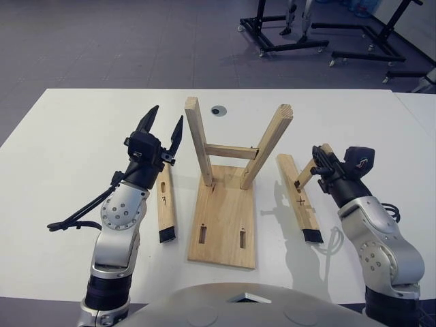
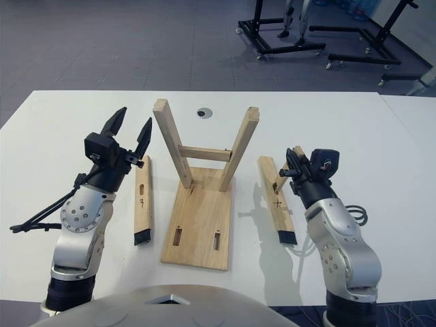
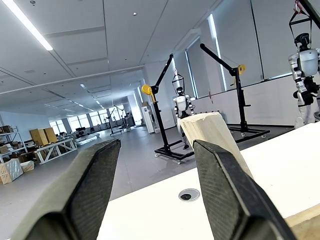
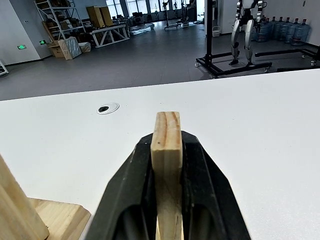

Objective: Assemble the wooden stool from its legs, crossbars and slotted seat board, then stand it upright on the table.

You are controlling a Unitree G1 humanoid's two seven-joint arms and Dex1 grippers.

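The slotted seat board [image 1: 223,228] lies flat mid-table. Two legs [image 1: 198,139] [image 1: 267,145] stand up from its far slots, joined by a crossbar [image 1: 231,151]. A loose leg [image 1: 165,204] lies left of the board. My left gripper [image 1: 167,116] hovers open above that leg's far end, with nothing between its fingers [image 3: 80,195]. Another loose leg [image 1: 300,199] lies right of the board. A short crossbar [image 4: 166,145] rises at a slant from it, and my right gripper [image 1: 317,162] is shut on that crossbar near its upper end.
A round cable hole [image 1: 218,110] sits in the white table [image 1: 82,136] behind the standing legs. Black wheeled stands [image 1: 300,34] are on the floor beyond the far edge. Loose cable [image 1: 334,242] lies beside my right arm.
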